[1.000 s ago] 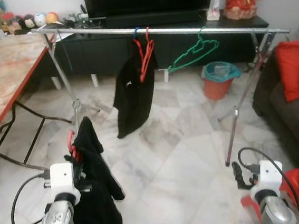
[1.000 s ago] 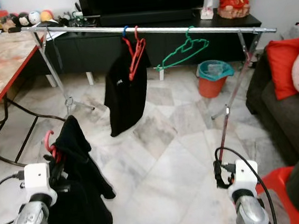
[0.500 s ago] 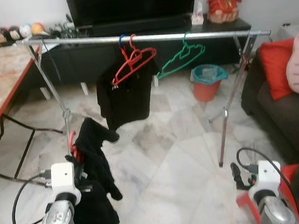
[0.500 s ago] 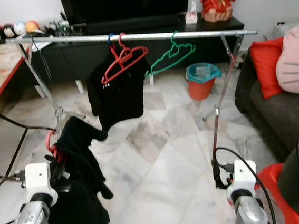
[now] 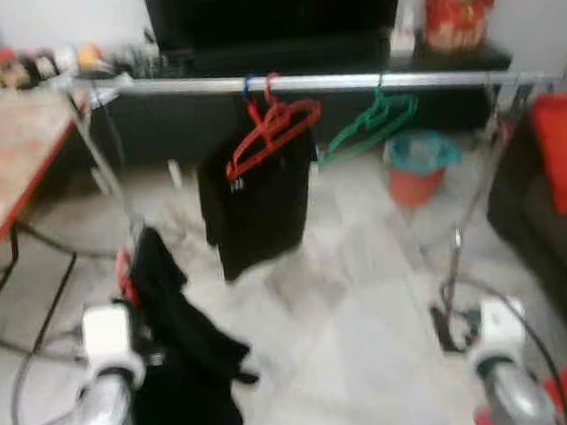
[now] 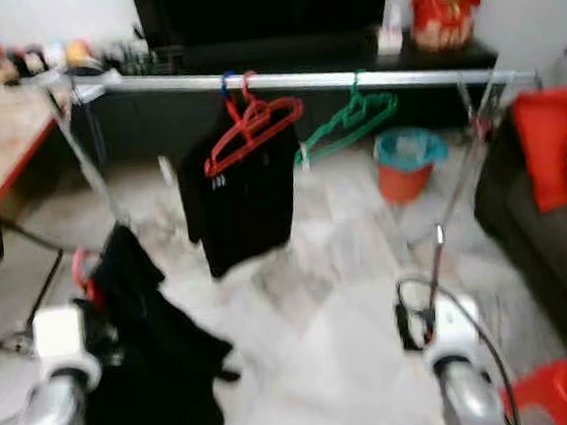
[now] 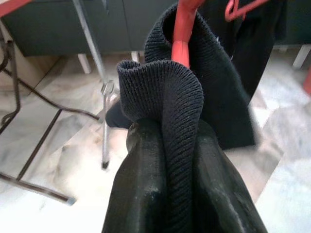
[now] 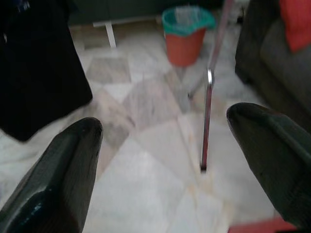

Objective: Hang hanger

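1. Although both eye views are blurred, they show a silver clothes rail (image 5: 351,80) running across the room in front of a dark TV cabinet (image 6: 283,102).
2. Count on the rail: three hangers. A blue hook (image 5: 247,83) carrying a black garment (image 5: 258,210), a bare red hanger (image 5: 271,133) just beside it, and a bare green hanger (image 5: 367,124) further toward the robot's right.
3. The left gripper (image 7: 170,160) sits low on the robot's left, well short of the rail. The left wrist view gives what the eye views cannot: the jaws are closed on a dark knitted garment (image 7: 194,97) draped over a red hanger in hand (image 7: 182,29), the red neck rising out of the knit folds.
4. From the eye views that garment (image 5: 182,363) hangs as a dark mass beside the left arm, a bit of red at its top.
5. The right gripper (image 8: 165,145) is low on the robot's right. Its wrist view shows the jaws spread wide, nothing between them, with marble floor (image 8: 146,160) beyond.
6. Same wrist view: one orange bin (image 8: 187,36) with a teal liner, one rail leg (image 8: 208,111), a dark sofa edge (image 8: 262,53).
7. Eye views add a counter (image 5: 6,149) with a red edge on the left, one red cushion (image 5: 563,145) and a red figurine (image 6: 441,1) on the right.
8. Writing: none legible; a small white mark on the hung garment is too blurred to read.
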Controlling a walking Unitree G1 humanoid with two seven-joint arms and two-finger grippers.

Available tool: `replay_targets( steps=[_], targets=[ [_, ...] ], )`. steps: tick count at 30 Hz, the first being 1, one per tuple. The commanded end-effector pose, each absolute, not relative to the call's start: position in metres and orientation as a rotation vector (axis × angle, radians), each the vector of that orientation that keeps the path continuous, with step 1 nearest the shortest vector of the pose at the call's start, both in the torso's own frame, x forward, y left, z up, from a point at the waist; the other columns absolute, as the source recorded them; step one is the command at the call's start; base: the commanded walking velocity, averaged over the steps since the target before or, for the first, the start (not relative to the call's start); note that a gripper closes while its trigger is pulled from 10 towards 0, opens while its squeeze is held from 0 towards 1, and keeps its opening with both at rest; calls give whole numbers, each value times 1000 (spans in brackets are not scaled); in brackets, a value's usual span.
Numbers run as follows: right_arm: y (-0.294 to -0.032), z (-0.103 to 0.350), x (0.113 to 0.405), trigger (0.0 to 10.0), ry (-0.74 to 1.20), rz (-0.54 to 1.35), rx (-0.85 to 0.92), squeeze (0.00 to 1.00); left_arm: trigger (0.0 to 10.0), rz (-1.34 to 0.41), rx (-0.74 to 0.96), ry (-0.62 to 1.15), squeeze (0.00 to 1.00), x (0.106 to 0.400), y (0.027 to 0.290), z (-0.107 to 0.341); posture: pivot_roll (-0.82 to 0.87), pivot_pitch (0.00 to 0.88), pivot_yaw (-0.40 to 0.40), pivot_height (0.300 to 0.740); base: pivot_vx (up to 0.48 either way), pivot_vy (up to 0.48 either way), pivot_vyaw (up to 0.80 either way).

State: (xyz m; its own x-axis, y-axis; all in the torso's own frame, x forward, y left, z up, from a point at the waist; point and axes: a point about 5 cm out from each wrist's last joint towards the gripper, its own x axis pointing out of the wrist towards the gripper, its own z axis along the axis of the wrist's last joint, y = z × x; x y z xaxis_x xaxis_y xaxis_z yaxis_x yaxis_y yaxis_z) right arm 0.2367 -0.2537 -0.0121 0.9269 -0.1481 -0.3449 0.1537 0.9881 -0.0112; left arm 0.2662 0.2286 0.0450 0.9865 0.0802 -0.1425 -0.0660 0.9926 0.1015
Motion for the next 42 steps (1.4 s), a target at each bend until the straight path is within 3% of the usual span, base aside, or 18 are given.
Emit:
replay_targets(
  steps=[1,26,42],
  targets=[
    [-247,-7,245,10000,329,-130,24,0,10000,102,113,102,0,269,238,56,8,0,-40,740,371,0,0],
    [-251,-10,244,10000,358,-152,43,0,10000,129,112,101,0,268,240,57,12,0,-44,740,371,0,0],
    [-251,-11,244,10000,361,-178,44,0,10000,140,72,88,0,267,240,58,19,0,-49,740,0,15,0]
  ],
)
